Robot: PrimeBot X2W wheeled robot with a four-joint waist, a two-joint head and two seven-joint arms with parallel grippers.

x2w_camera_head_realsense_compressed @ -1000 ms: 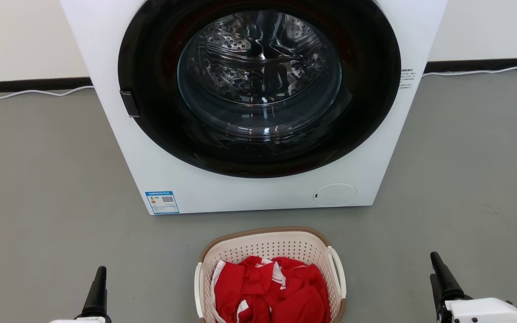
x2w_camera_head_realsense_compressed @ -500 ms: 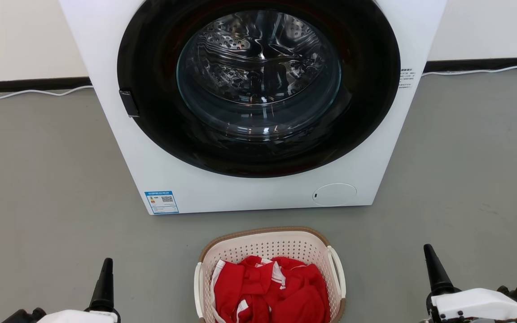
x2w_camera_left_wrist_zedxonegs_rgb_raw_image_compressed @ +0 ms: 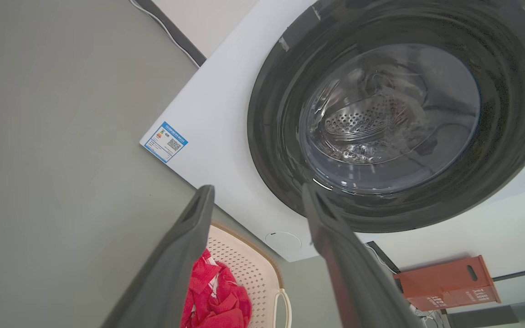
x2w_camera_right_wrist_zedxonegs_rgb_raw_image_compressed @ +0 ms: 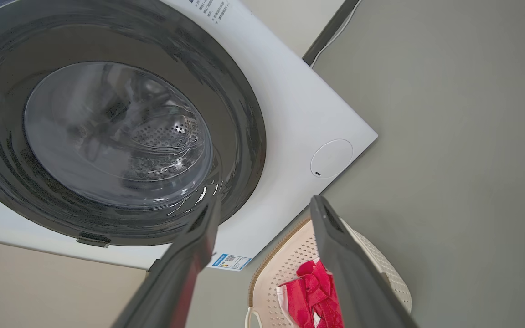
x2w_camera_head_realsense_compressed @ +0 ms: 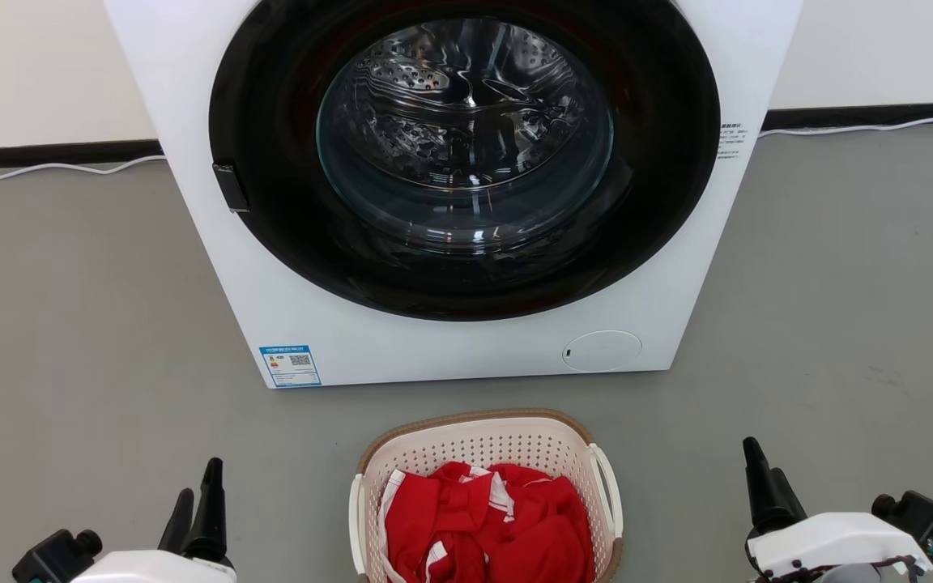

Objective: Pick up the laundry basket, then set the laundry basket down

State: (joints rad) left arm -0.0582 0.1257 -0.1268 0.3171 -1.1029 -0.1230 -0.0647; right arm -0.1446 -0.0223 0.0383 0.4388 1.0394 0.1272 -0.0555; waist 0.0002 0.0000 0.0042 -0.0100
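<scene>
Head view: laundry basket [x2w_camera_head_realsense_compressed: 484, 444] at bottom centre on grey floor [x2w_camera_head_realsense_compressed: 70, 324], just below washer [x2w_camera_head_realsense_compressed: 450, 352]; red cloth [x2w_camera_head_realsense_compressed: 499, 526] inside. Left gripper [x2w_camera_head_realsense_compressed: 199, 479] lower left, right gripper [x2w_camera_head_realsense_compressed: 758, 474] lower right, both well apart from basket. Left wrist view: fingers [x2w_camera_left_wrist_zedxonegs_rgb_raw_image_compressed: 182, 248] spread wide, nothing held; basket bottom centre. Right wrist view: same, empty.

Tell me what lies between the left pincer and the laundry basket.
Bare grey floor, with nothing on it, runs from the left pincer to the laundry basket, as the head view shows.
</scene>
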